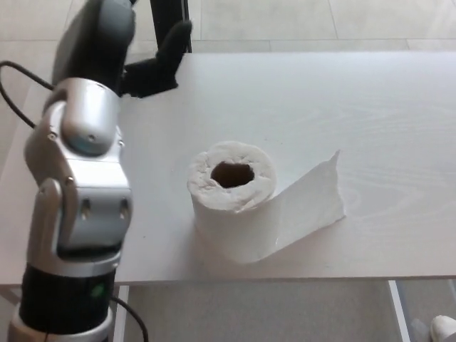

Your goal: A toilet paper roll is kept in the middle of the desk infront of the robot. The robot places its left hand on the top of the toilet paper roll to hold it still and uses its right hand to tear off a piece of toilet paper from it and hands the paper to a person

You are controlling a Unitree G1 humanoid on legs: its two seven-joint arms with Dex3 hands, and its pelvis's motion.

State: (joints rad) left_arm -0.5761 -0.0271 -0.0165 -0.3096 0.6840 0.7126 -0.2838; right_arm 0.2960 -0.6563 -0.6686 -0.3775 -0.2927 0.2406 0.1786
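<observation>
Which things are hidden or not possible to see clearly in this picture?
- Left hand, head view: mostly in view but blurred; finger state unclear.
- Right hand: outside the frame.
- Toilet paper roll: far side hidden by itself.
- White object: cut by bottom-right corner, unidentifiable.

1 toilet paper roll (233,196) with 1 loose tail, 1 white desk (370,114), 1 robot arm with 1 black left hand (153,68), 1 dark post (169,21)
</observation>
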